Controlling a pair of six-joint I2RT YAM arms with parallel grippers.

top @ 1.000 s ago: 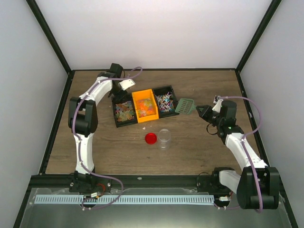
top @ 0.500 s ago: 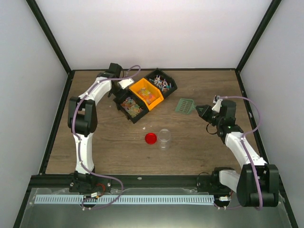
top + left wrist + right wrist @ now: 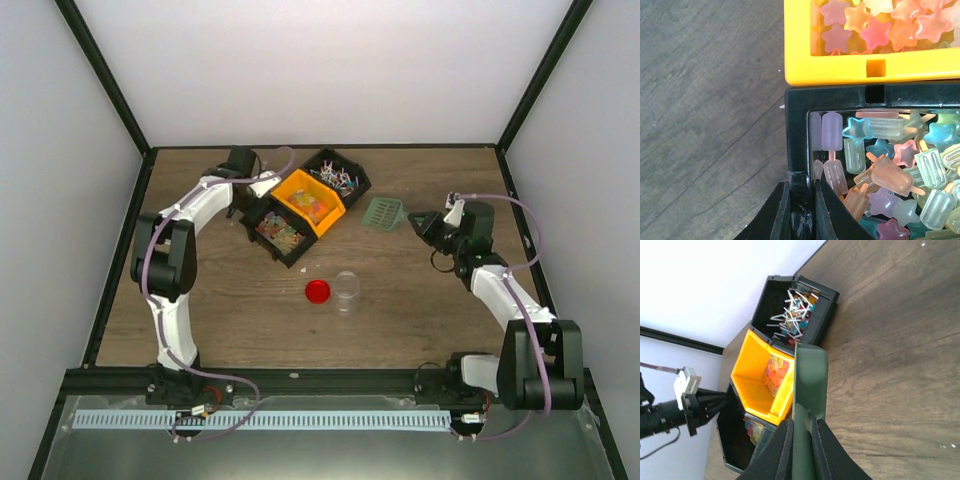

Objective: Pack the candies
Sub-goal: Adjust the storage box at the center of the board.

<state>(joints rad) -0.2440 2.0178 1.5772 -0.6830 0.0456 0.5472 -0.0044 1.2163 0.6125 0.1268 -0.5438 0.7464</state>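
The candies lie in three joined bins: pastel stars and ice-lolly shapes [image 3: 885, 167] in a black bin [image 3: 262, 213], stars [image 3: 875, 20] in the orange bin [image 3: 335, 211], and thin sticks [image 3: 797, 307] in the far black bin [image 3: 357, 172]. My left gripper [image 3: 250, 203] is shut on the near black bin's wall [image 3: 796, 145] at its corner, with one finger [image 3: 826, 207] inside the bin and the other outside. My right gripper [image 3: 412, 220] is shut on the handle of the green scoop [image 3: 383, 213], which hangs just right of the bins [image 3: 810, 375].
A clear, empty jar [image 3: 346, 290] stands upright on the wooden table in front of the bins. The round red lid [image 3: 318, 291] lies flat just left of it. Black frame posts and white walls close in the table.
The row of bins swung from lying straight across to a diagonal and shifted a little toward the back, with my left gripper closing on its wall. The right gripper and scoop moved slightly back and left.
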